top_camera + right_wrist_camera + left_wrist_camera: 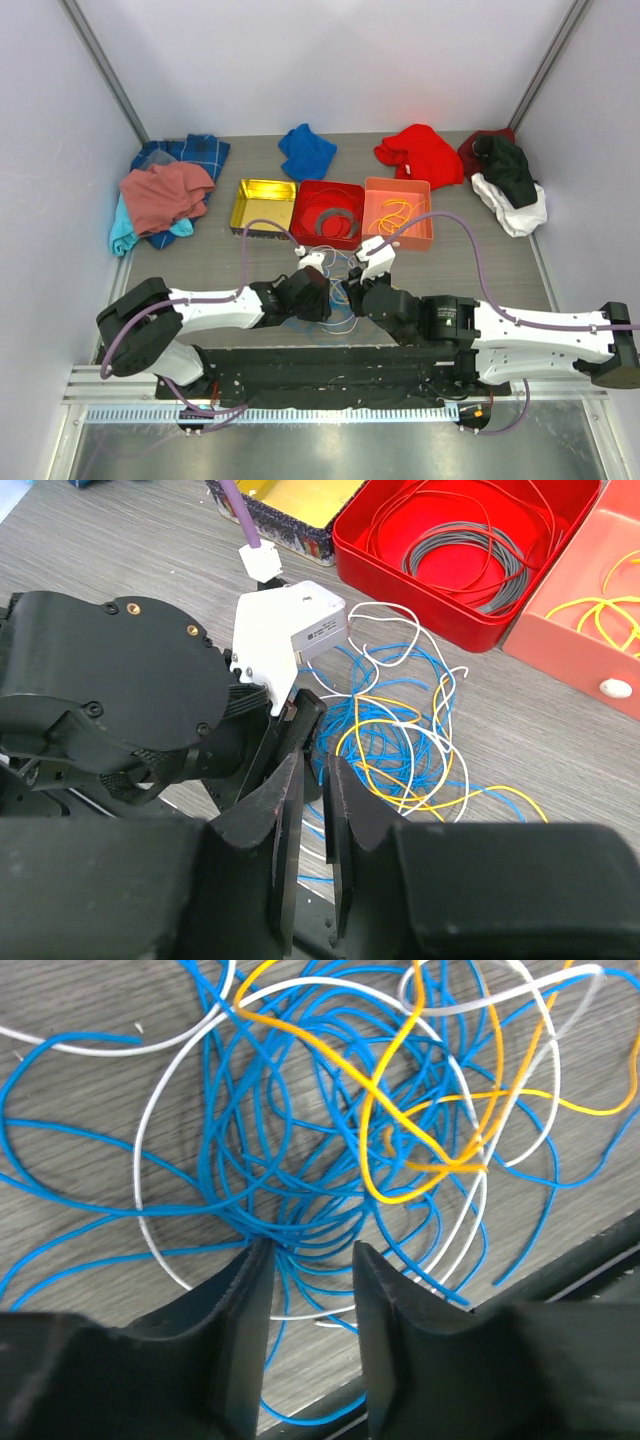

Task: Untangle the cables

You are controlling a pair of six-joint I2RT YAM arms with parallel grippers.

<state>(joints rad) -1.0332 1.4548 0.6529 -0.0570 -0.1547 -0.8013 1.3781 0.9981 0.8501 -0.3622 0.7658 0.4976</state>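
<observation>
The cables (440, 1167) sprawled in loops, axisless (blue, white, orange). Left tool (310, 1252) gaped astride blue strands. The right tool (315, 765) gripped nothing.

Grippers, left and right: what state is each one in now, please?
Left gripper: open, blue cable strands between the jaws.
Right gripper: nearly closed; it holds nothing.

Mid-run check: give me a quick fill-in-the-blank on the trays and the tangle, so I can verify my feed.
1. The grey coil lies in the ____ tray.
2. The left gripper has its jaws astride mostly ____ strands of the cables.
3. The empty tray is coloured ____.
Missing words: red; blue; yellow.
</observation>
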